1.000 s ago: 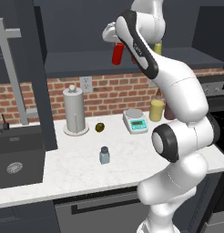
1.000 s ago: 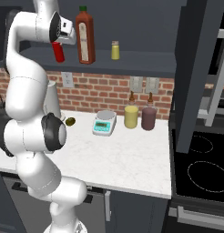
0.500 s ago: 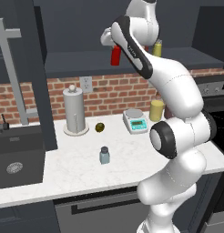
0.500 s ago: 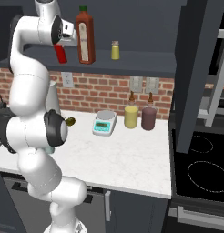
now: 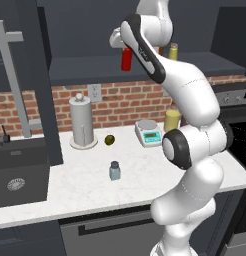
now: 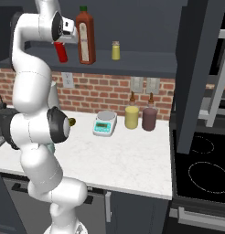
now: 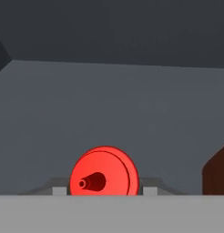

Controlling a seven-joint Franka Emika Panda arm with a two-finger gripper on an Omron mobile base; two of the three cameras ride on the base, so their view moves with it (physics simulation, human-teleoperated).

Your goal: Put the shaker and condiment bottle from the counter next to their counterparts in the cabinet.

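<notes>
While the cabinet (image 6: 132, 61) is waiting with its big brown sauce bottle (image 6: 85, 35), the gripper (image 5: 126, 46) is squeezing the little red condiment bottle (image 5: 126, 60) by its soft, light, slippery top end, just above the shelf.

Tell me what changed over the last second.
The gripper, shut on the red bottle, carried it further in over the cabinet shelf, toward the tall sauce bottle. The shaker stayed on the counter; the yellow shaker did not move.
</notes>
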